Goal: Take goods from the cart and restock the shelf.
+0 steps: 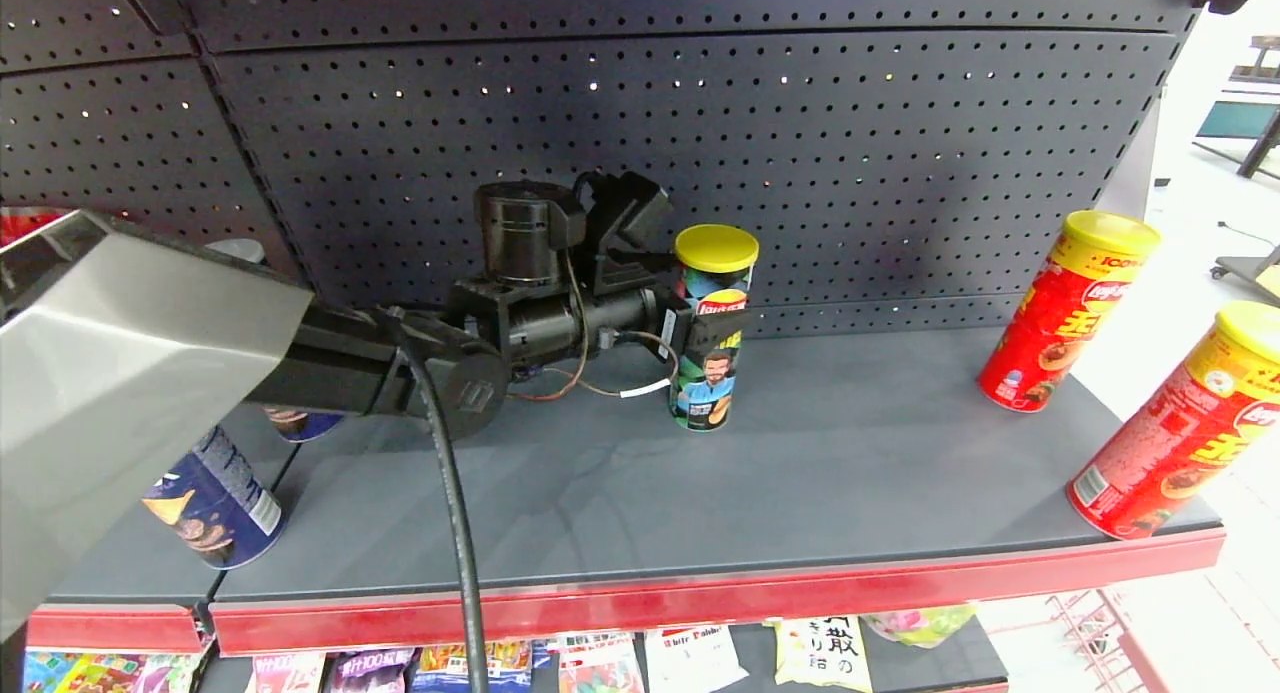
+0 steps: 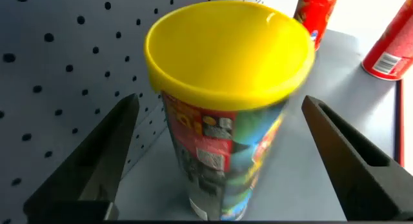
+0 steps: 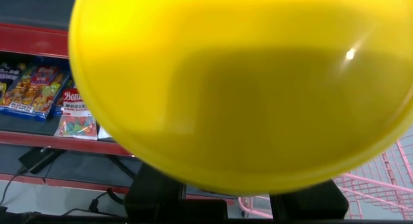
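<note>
Now, in the middle of the head view, a tall round chip can with a yellow lid and a green and blue picture wrap (image 1: 704,388) stands up straight on the flat grey shelf (image 1: 850,473), near the black back wall full of little holes (image 1: 850,173). The left gripper (image 1: 712,333) is around the can, and the left wrist view shows its two black fingers (image 2: 97,166) spread apart, one on each side, not squeezing the can. I think the can is already set down and the job now is to grip it. To do that well, the arm should move on toward the right of the frame, with the fingers kept wide until they close on the can, so that neither one bumps the can and tips it over. A tall thin can like this may fall easily. Two red chip cans with yellow lids (image 1: 1065,313) stand at the right of the frame, well apart from it, and a dark blue can (image 1: 215,508) stands at the lower left. In the right wrist view a big round yellow lid (image 3: 239,88) sits very close above the right gripper (image 3: 226,201); I cannot tell if that gripper is holding it.
</note>
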Motion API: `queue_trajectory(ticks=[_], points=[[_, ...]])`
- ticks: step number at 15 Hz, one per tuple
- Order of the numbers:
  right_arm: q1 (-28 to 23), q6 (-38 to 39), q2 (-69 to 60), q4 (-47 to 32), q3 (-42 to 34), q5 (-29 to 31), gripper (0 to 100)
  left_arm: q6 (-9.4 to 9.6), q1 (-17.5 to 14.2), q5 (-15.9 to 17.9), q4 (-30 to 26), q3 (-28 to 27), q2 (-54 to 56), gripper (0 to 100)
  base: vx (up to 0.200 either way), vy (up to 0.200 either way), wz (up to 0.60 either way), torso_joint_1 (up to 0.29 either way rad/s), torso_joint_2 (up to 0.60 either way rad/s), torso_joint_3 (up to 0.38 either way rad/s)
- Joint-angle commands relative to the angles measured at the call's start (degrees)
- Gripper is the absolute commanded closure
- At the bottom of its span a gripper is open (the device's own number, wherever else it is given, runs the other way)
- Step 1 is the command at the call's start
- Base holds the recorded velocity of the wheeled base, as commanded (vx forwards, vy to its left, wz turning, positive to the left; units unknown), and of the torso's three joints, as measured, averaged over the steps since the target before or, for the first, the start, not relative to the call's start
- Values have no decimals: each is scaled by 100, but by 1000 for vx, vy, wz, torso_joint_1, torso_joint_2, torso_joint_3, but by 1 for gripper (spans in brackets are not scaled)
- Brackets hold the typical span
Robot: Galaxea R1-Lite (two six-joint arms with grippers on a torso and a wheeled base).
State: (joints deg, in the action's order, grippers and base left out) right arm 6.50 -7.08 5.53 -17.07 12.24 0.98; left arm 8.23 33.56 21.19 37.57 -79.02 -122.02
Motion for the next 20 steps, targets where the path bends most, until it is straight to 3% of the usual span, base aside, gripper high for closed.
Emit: queue_trajectory(ticks=[1, 12, 13, 20], points=[[1, -4, 9, 2, -2, -1, 100, -5, -7, 17, 5, -202, -191, 0, 0, 0, 0, 0, 0, 0], [1, -4, 9, 2, -29, 8, 100, -5, 1, 166, -22, -755, -560, 0, 0, 0, 0, 0, 0, 0], [1, -4, 9, 2, -37, -1, 100, -5, 1, 166, -13, -755, -578, 100, 0, 0, 0, 0, 0, 0], [1, -4, 9, 2, -46, 8, 100, -5, 19, 158, 22, -448, -402, 100, 0, 0, 0, 0, 0, 0]])
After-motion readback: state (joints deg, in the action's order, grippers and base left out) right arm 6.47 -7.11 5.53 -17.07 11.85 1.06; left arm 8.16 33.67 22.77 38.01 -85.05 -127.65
